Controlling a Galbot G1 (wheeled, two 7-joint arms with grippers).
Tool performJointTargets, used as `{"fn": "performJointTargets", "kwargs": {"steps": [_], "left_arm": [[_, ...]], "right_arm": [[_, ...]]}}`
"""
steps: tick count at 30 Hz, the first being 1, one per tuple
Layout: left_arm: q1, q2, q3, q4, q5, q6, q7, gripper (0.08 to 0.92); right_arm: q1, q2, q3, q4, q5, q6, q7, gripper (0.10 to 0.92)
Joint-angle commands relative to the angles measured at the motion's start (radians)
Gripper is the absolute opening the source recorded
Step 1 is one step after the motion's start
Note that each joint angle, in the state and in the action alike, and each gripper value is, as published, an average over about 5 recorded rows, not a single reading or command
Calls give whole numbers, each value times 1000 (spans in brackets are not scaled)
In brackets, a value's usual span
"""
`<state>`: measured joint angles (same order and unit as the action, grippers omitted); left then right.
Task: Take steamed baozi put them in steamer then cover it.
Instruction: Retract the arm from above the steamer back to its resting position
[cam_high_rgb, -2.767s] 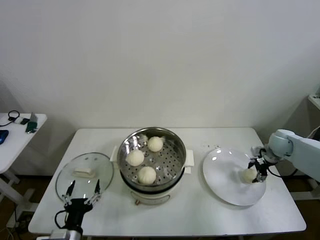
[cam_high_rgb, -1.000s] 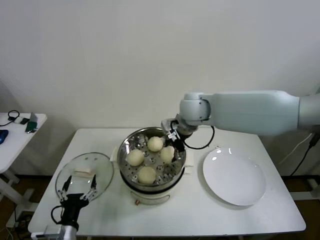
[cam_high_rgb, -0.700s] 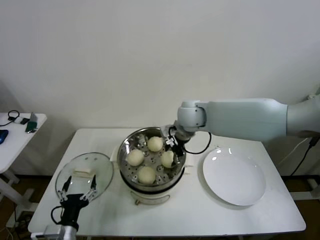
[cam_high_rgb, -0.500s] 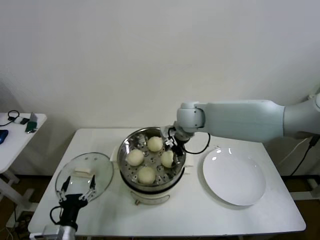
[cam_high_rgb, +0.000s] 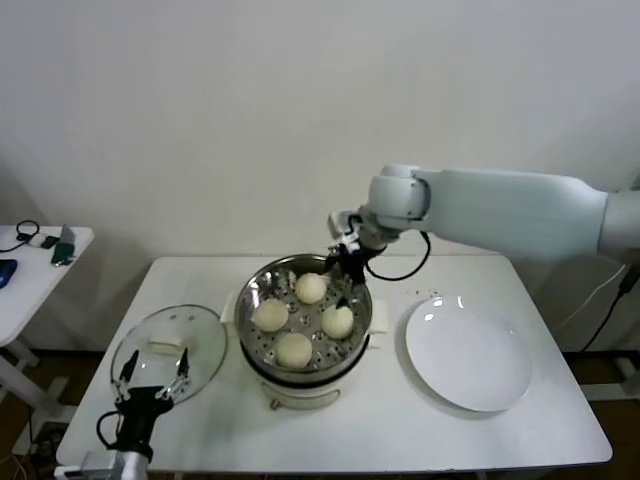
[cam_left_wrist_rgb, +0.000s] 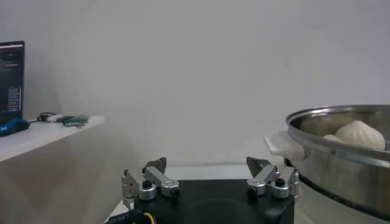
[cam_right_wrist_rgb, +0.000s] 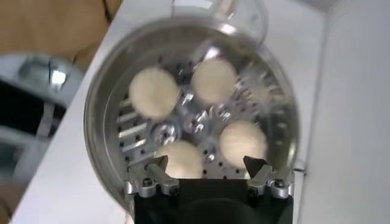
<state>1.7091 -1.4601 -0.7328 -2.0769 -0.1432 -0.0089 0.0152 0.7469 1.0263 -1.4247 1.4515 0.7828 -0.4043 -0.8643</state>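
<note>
My right gripper (cam_high_rgb: 347, 272) hangs just above the far right rim of the round shiny stainless-steel steamer (cam_high_rgb: 254, 290), its fingers spread wide and holding nothing — in the right wrist view they (cam_right_wrist_rgb: 155, 167) stand apart over the perforated floor. The steamer sits on a white electric cooker base (cam_high_rgb: 300, 392) in the middle of the white bench (cam_high_rgb: 400, 420). All four small cream-white dome-shaped baozi (cam_high_rgb: 338, 321) lie inside the basket: one at the far side, one on the left, one at the near side and one on the right, each apart from the others.

The round clear glass cover (cam_high_rgb: 170, 348) with its white bar handle lies flat on the bench to the left of the steamer, off the pot. My left gripper (cam_high_rgb: 153, 377) waits at the near left edge of the bench, just at the near rim of that cover, fingers wide and empty — the left wrist view shows them (cam_left_wrist_rgb: 152, 180) well apart with the steamer's side ahead.

A flat white round plate (cam_high_rgb: 468, 352) rests on the bench to the right of the steamer.
</note>
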Motion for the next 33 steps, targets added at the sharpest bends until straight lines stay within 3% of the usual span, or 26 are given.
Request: {"fn": "performJointTargets", "kwargs": {"steps": [1,5,12,18,24,33], "left_arm": [[-8,4,6,-7,-10,7,1,823],[-20,14,14,-10,2,19,3,823],[-50,23,18,-1,61,15,9,823],[-74,17,29,3,88,28,10,823],[-83,21,29,9,120,27,17,823],[-97,47,20,26,199,-9,14,823]], "right_arm": [[-230,-242,497,23,249,-41,319,823],[-468,-362,722,104,100,45,527,823],[-886,-510,962,242,121,305,794,823],[-1361,-528,1416,336,114,319,853,823],[-1787,-447,1809,424,82,324,860,823],[-2157,-236,2060,433,21,506,754,823]]}}
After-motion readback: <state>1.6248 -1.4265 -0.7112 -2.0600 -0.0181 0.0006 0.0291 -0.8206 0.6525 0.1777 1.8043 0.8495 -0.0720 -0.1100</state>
